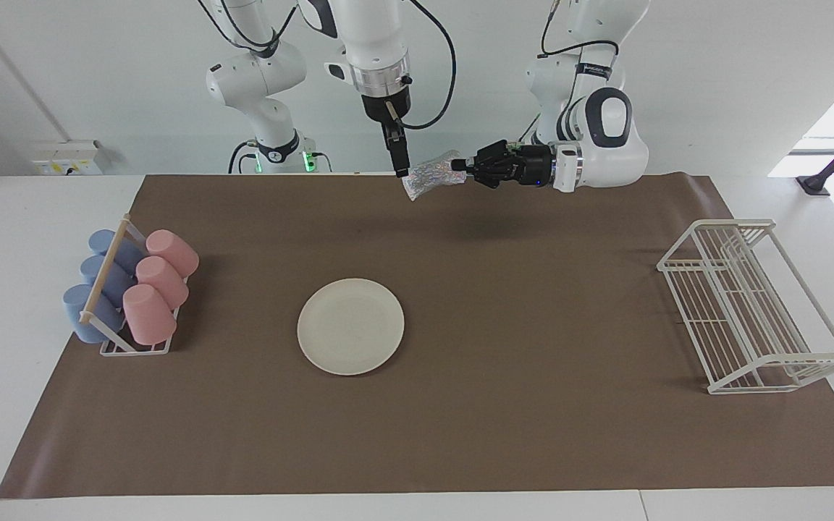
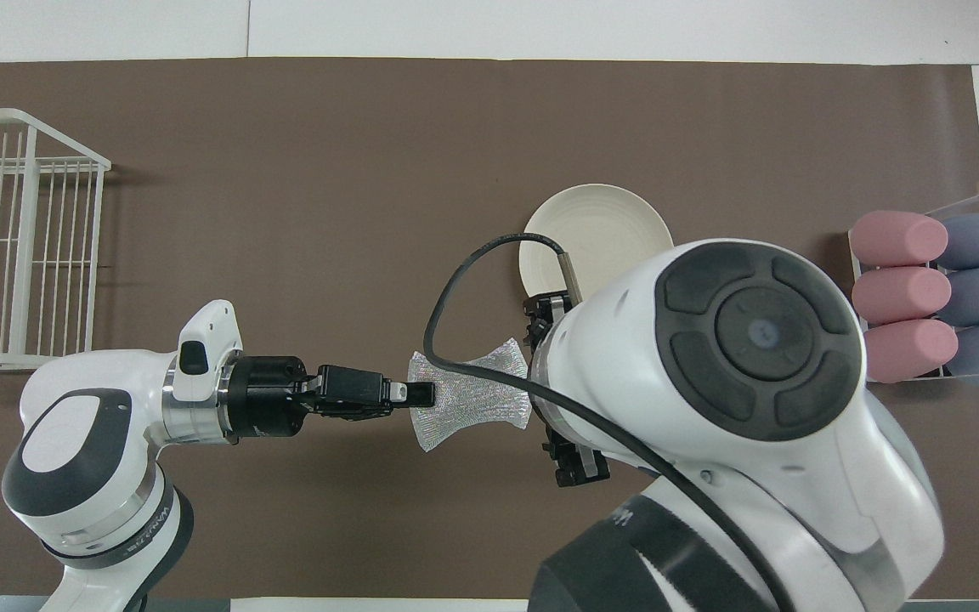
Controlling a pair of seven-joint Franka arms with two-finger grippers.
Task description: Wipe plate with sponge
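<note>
Sponge [image 1: 426, 179], a glittery silver pad pinched at its middle, was held at one end in the clamped left gripper [image 1: 458, 166], up in the air over the brown mat [image 1: 533, 434]. Just beside its free end hung the right gripper [image 1: 402, 171], jaws spread wide, nothing gripped. The round cream plate [image 1: 350, 326] lay flat on the mat, partly hidden overhead by the right arm.
</note>
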